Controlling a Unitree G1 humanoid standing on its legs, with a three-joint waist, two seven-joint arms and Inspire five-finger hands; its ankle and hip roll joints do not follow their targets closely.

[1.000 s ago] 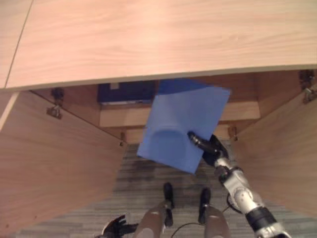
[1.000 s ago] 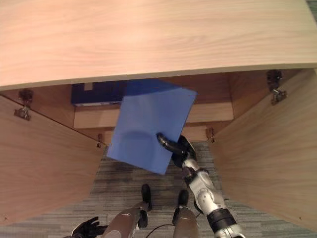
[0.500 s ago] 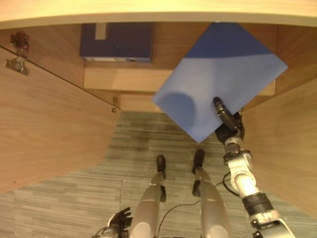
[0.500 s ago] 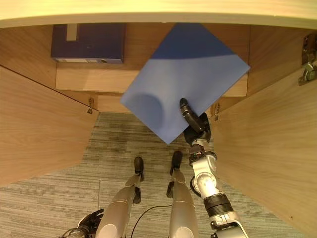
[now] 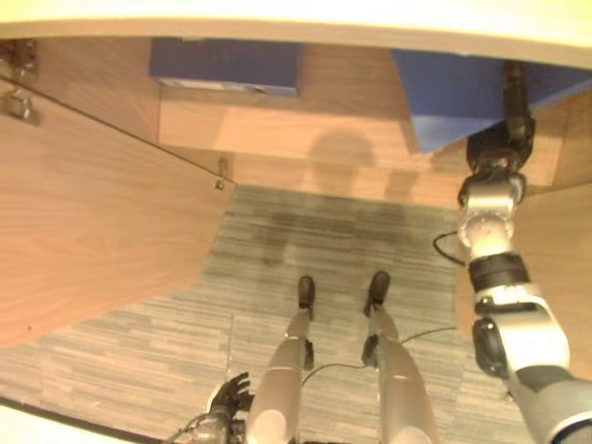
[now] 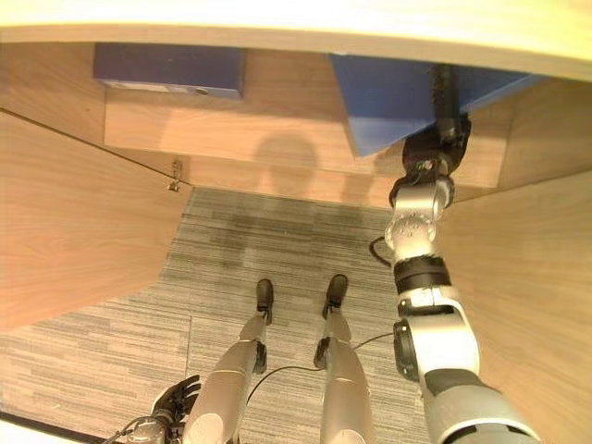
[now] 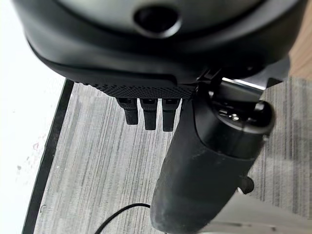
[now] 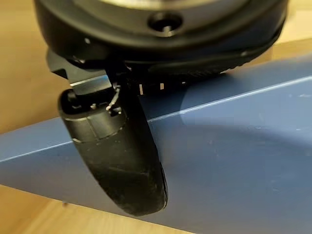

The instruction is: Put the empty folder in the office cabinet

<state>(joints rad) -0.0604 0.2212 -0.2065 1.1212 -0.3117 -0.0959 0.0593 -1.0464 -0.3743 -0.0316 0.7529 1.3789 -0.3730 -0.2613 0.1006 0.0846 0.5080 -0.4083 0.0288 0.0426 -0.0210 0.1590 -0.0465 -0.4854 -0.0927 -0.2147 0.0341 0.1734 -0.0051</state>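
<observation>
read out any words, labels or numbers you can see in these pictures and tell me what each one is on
No text can be read anywhere.
Dark blue box on the cabinet shelf: a pale strip along its lower edge may be a label, too small and blurred to read.
Blue folder, held by the right hand: plain, no print visible.
Left hand, low by the floor: no markings legible.
</observation>
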